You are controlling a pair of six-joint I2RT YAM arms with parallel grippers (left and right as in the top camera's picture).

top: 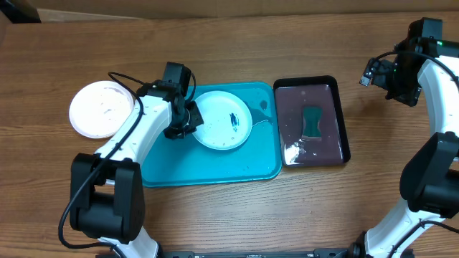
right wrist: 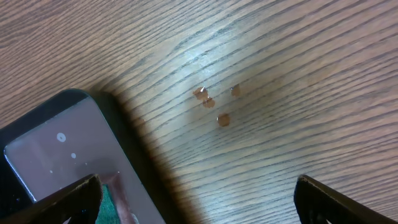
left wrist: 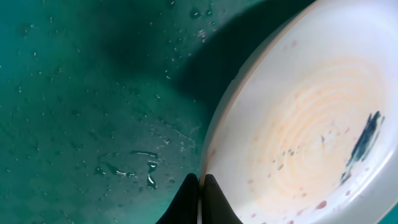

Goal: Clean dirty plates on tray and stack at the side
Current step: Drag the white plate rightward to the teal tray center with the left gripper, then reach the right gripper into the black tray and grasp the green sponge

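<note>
A pale plate (top: 219,125) with a dark blue smear (top: 234,120) sits on the turquoise tray (top: 186,165). My left gripper (top: 188,122) is shut on this plate's left rim. In the left wrist view the black fingertips (left wrist: 189,193) pinch the rim, with the plate (left wrist: 298,137) on the right and the wet tray (left wrist: 74,93) on the left. A dark shadow lies under that rim. A second, white plate (top: 102,109) rests on the table left of the tray. My right gripper (right wrist: 196,199) hangs open and holds nothing, over the bare wood by the black tray's corner.
A black tray (top: 343,122) with a green sponge (top: 313,122) and foam lies just right of the turquoise tray. Its corner (right wrist: 56,143) shows in the right wrist view. A few small brown drops (right wrist: 214,102) mark the wood there.
</note>
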